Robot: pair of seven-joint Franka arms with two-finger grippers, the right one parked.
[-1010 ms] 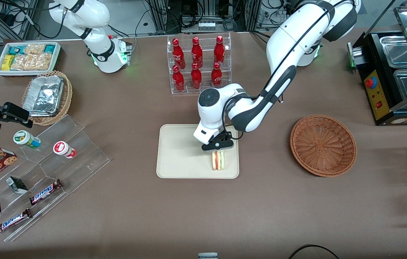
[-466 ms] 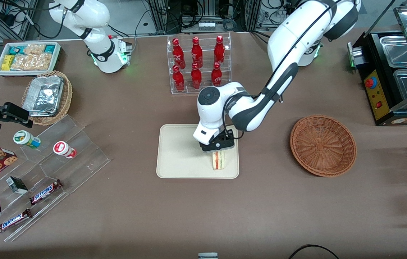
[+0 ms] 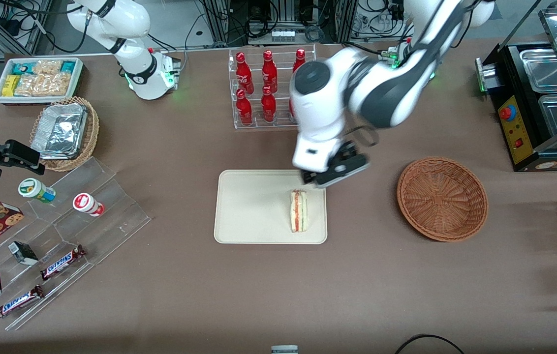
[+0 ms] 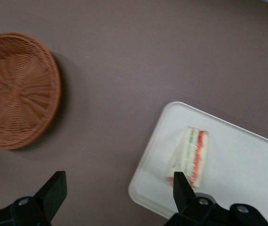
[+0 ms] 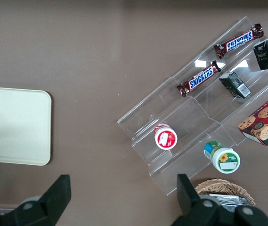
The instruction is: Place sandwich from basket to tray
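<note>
Nearest the front camera, the small triangular sandwich of pale cream bread with orange-red and green filling [image 3: 299, 211] stands on edge on the flat rectangular cream-beige tray with rounded corners [image 3: 249, 211], close to the tray's end toward the working arm; nothing grips it. A little farther from the camera and raised above the tray's rim hangs the left arm's black two-finger gripper [image 3: 336, 170], its fingers [image 4: 182, 189] spread wide apart and empty, with bare table visible between them in the wrist view. Level with the tray, toward the working arm's end of the table, sits the round shallow basket of reddish-brown woven wicker [image 3: 442, 197], with nothing in it that can be seen. Farther still stands a clear acrylic rack of red bottles [image 3: 268, 88].

By the look of things the job is essentially done: the sandwich [image 4: 190, 156] is out of the basket [image 4: 15, 89] and resting inside the tray [image 4: 247, 169], released. What seems left is only for the arm to clear away
</note>
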